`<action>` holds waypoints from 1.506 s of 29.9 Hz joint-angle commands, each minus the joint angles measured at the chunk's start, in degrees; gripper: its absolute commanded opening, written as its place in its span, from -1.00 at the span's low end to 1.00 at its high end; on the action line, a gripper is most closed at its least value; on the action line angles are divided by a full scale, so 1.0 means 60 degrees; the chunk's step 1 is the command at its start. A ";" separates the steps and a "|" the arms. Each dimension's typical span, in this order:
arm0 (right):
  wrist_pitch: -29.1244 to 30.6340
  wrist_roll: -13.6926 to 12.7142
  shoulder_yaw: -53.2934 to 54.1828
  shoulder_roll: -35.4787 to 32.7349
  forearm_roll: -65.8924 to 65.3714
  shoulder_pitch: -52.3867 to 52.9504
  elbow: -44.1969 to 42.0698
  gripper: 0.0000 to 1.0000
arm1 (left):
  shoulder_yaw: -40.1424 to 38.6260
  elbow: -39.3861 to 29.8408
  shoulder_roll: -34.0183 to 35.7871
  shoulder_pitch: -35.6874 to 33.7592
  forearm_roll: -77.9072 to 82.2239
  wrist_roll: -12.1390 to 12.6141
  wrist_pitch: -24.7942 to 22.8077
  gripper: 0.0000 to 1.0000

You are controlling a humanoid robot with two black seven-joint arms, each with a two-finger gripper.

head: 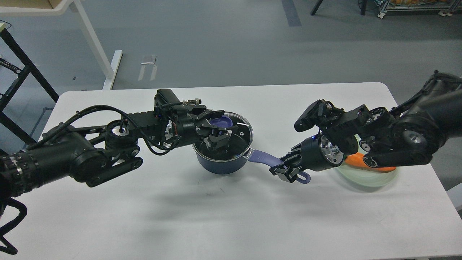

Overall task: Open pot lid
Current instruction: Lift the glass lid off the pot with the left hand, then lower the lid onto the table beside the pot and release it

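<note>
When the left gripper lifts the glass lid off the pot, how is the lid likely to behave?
The lid looks like rigid glass with a steel rim, so it should stay stiff but could crack if dropped. Its knob seems flat and smooth, so the left gripper might slip. The right gripper at the handle probably keeps the pot from shifting.

You get even, cool overhead light here, bright enough that the white table reads clean without blowing out. Soft, blurred shadows fall on the table just toward you from the left gripper and the right gripper. Beside the left gripper, thin white glints streak the glass lid. Both black grippers swallow detail, so their fingers read as dark shapes. Focus is sharp throughout, and straight lines bow slightly toward the frame edges.
</note>
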 commanded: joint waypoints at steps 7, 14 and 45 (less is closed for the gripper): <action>-0.0005 0.0017 0.0080 -0.0058 0.0005 -0.0007 -0.0009 -0.56 | -0.0061 -0.0081 0.0063 -0.0106 -0.0008 -0.0030 0.0099 -0.05; -0.0005 0.0017 0.0080 -0.0072 0.0019 -0.0007 -0.0009 -0.56 | -0.0149 -0.0651 0.0911 -0.0515 -0.0212 -0.0030 0.0085 -0.05; 0.0010 0.0031 0.0212 -0.0058 0.0019 -0.0022 -0.0009 -0.56 | 0.0743 0.1631 0.3918 0.1960 -0.1634 -0.1261 0.1797 -0.04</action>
